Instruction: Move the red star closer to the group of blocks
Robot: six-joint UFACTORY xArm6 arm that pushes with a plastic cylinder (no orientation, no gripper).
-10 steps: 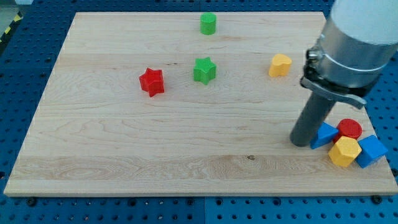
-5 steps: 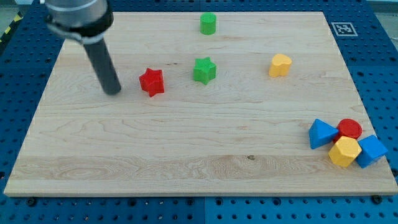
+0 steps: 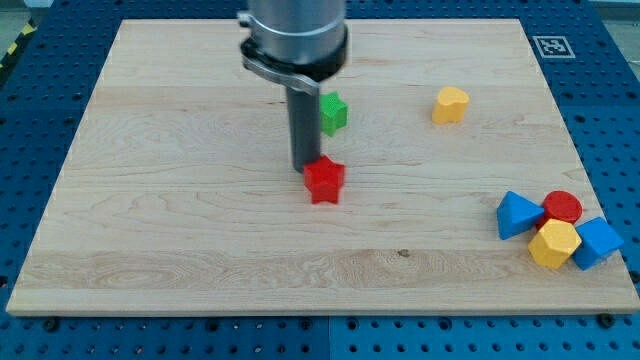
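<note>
The red star [image 3: 324, 181] lies near the middle of the wooden board [image 3: 150, 220]. My tip [image 3: 304, 166] touches its upper left side. The group sits at the view's lower right: a blue triangular block [image 3: 519, 214], a red cylinder [image 3: 563, 207], a yellow hexagonal block [image 3: 554, 244] and a blue block [image 3: 598, 242]. The red star is far to the left of that group.
A green star [image 3: 333, 113] stands just behind the rod, partly hidden by it. A yellow block [image 3: 451, 104] lies at the upper right. The arm's body covers the board's top centre.
My tip went from the group across to the left of the red star, then pushed it right and down. The star now lies nearer the middle. The arm now hides the green cylinder.
</note>
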